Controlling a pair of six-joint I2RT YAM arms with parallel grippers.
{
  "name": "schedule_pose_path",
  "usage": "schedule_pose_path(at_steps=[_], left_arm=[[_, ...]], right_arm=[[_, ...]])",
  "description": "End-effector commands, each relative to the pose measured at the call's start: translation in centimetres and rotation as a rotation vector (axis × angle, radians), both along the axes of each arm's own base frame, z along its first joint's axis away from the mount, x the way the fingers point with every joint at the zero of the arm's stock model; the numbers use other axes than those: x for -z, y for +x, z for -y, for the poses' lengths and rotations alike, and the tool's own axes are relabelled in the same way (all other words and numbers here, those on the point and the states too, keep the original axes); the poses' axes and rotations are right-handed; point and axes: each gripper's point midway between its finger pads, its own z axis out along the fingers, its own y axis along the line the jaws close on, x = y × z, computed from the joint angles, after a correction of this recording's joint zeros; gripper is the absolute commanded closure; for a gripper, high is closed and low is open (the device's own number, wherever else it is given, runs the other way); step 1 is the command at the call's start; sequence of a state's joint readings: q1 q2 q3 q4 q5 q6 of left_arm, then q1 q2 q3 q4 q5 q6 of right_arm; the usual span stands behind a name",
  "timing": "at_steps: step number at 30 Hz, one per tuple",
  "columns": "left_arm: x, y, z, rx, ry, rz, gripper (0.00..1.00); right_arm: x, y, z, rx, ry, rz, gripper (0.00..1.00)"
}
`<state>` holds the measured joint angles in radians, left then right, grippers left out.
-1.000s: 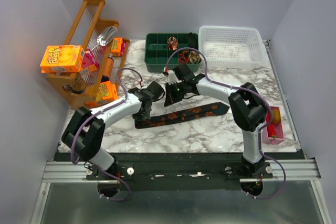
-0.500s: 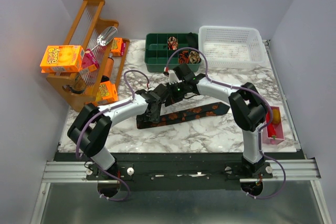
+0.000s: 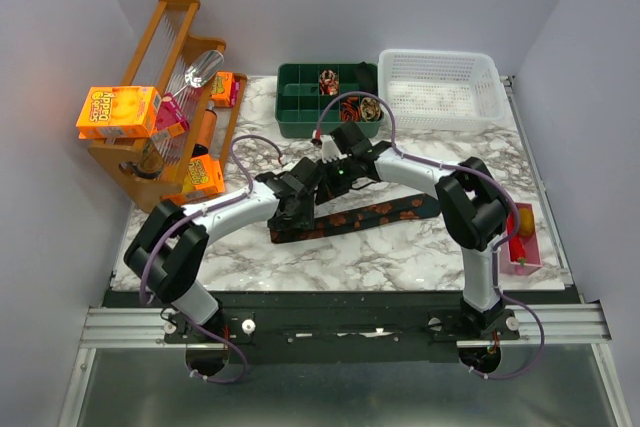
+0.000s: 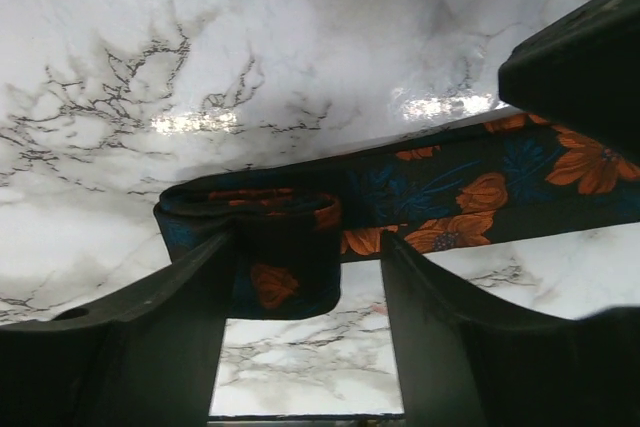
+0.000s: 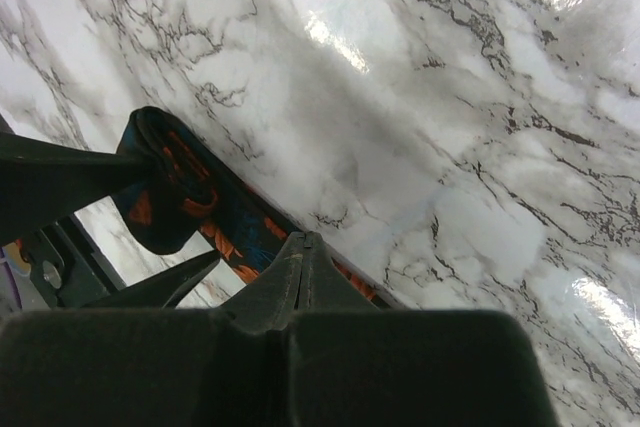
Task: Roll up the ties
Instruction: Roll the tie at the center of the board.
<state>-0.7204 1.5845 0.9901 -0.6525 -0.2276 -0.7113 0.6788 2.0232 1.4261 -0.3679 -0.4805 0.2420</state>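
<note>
Tie [image 3: 360, 215] laid across table [image 3: 400, 257] middle, its left end folded between left gripper [image 4: 308, 259] fingers. Behind: divided box [image 3: 300, 107] holding coiled ties [image 3: 328, 80], basket [image 3: 440, 92] to its right. Rack [image 3: 160, 97] set at left.

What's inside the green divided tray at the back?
Coiled ties in a back compartment and at the front right of the tray. The purple cable crosses that corner, hiding part.

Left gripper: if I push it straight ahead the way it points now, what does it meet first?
Probably the rolled end of the tie, lying between the left gripper's open jaws, with the table right behind it.
</note>
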Motion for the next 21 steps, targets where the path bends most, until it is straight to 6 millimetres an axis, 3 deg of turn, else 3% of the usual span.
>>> schedule_pose_path(at_steps=[1, 5, 8, 16, 21], left_arm=[[-2.1, 0.6, 0.3, -0.021, -0.052, 0.068, 0.25], [-4.5, 1.1, -0.8, -0.044, -0.086, 0.125, 0.18], [-5.2, 1.3, -1.8, -0.073, -0.144, 0.133, 0.18], [-4.4, 0.8, -4.9, -0.180, -0.377, 0.114, 0.17], [-4.8, 0.4, -5.8, -0.209, -0.512, 0.128, 0.16]], right_arm=[[-1.3, -1.0, 0.6, -0.025, 0.010, 0.000, 1.00], [-2.3, -2.3, -0.2, -0.060, 0.026, 0.010, 1.00], [-3.1, -3.4, -1.1, -0.095, 0.043, 0.018, 1.00], [-4.5, -6.5, -4.3, -0.195, 0.086, 0.019, 1.00], [-3.4, -8.3, -6.3, -0.252, 0.083, -0.011, 0.99]])
